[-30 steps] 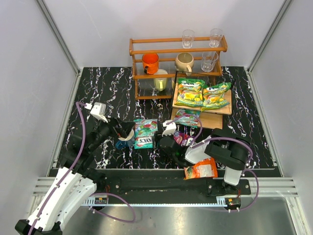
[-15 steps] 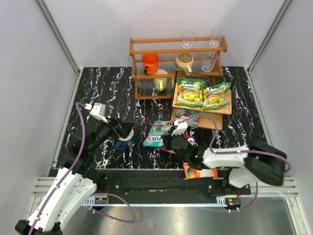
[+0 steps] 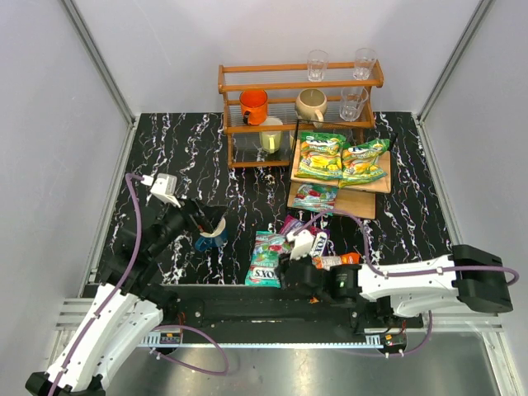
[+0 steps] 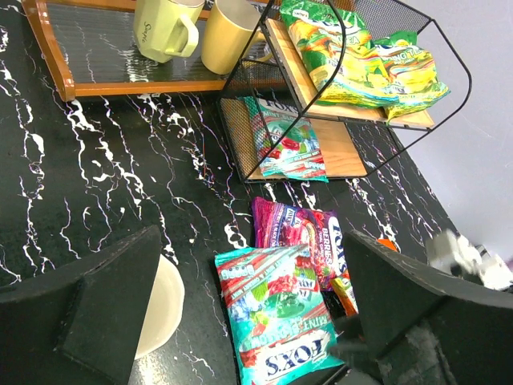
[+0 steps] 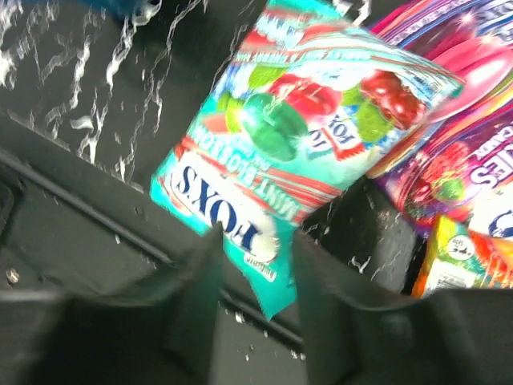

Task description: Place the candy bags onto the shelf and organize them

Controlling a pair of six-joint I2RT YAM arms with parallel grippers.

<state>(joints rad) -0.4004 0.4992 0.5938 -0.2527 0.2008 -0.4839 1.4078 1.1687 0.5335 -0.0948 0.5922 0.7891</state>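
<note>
1. While the right jaws hang spread at the near edge of the desk (image 3: 165, 157), the near end of the teal FOX'S bag (image 5: 296, 136) sits in the gap between them. It is not pinched, as far as the right wrist view shows. The bag lies flat. Its long axis runs near-left to far-right, with the logo end toward the arm bases.
2. Risk, my read: closing on that thin glossy end gives a shallow bite. The pouch could slip out on the lift, or get nudged onto the black rail (image 5: 72, 257).
3. Purple bag (image 4: 292, 233) touches the teal one's far corner; orange bag (image 5: 469, 257) lies just beside. A dragging lift could pull either askew.
4. Left jaws are wide apart and hold nothing, hovering by the mug (image 3: 210, 239). A careless swing might tip it.
5. Shelf (image 3: 360, 203), far right: two green-yellow bags (image 3: 342, 158) on the upper board, a second teal bag (image 3: 316, 196) on the lower. A black wire frame (image 4: 383, 11) rings it. A carried pouch could snag there, or shove the placed bags.
</note>
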